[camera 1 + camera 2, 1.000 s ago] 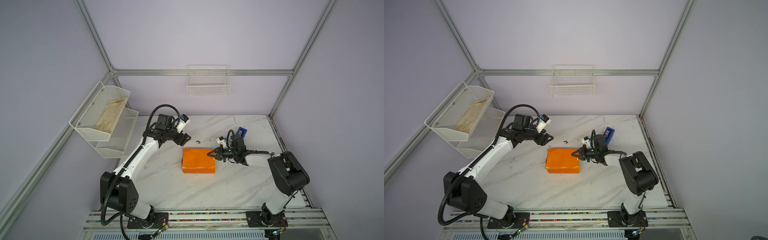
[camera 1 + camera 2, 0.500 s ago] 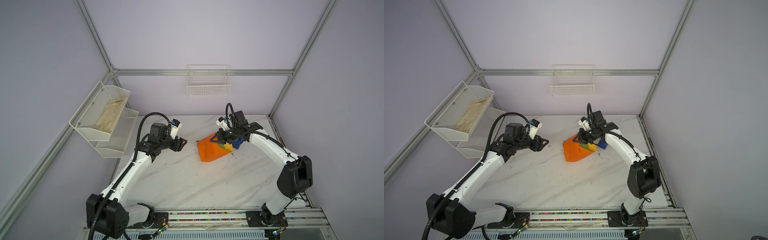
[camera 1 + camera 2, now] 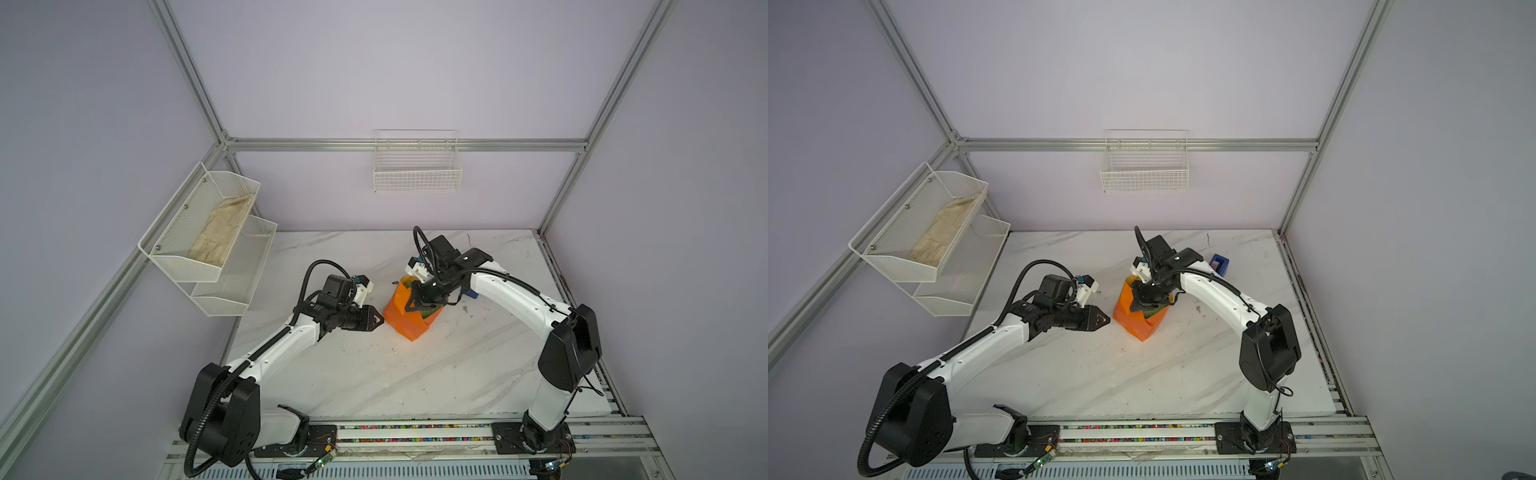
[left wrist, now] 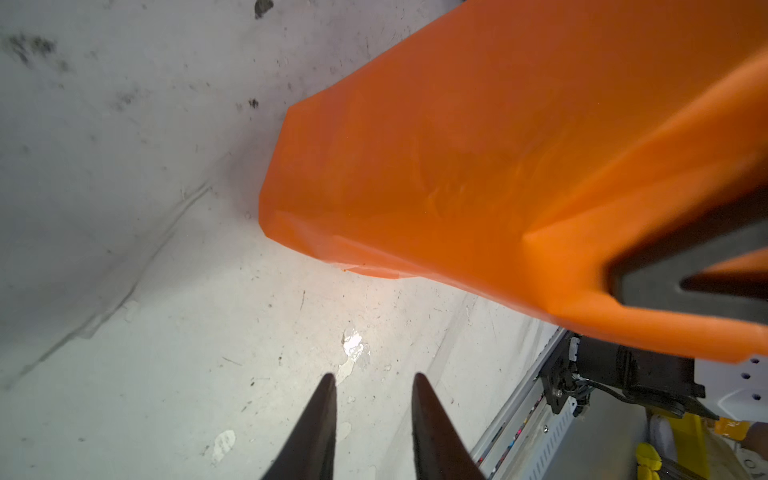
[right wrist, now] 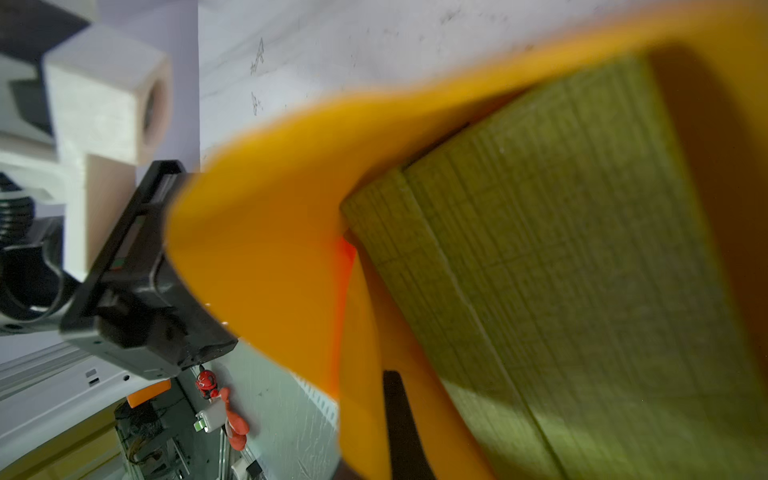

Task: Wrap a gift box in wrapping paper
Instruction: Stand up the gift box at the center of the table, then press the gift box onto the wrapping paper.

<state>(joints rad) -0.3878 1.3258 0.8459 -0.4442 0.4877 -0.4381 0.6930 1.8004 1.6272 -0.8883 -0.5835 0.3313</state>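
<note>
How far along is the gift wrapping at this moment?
Done: the wrapping paper already folds around the gift box. In hand: the right gripper pinches the paper, holding box and paper tilted; the left gripper is empty beside it. Left: an end gapes, green showing, so closing remains.

I am looking down on a white marble-patterned table (image 3: 365,374), grey-veined and scuffed, with dark marks toward its far right. Near the middle stands the orange wrapping paper (image 3: 405,318), folded into a tall parcel with its lowest corner down at the tabletop. I cannot tell whether it bears on the surface or hangs just clear. Beyond it to the right, a blue tape dispenser (image 3: 1219,264) sits on the table. A small dark scrap (image 3: 1198,308) lies just left of the parcel. On the left wall, a white mesh rack (image 3: 183,266) carries a beige cloth (image 3: 220,232) in its upper tier.
</note>
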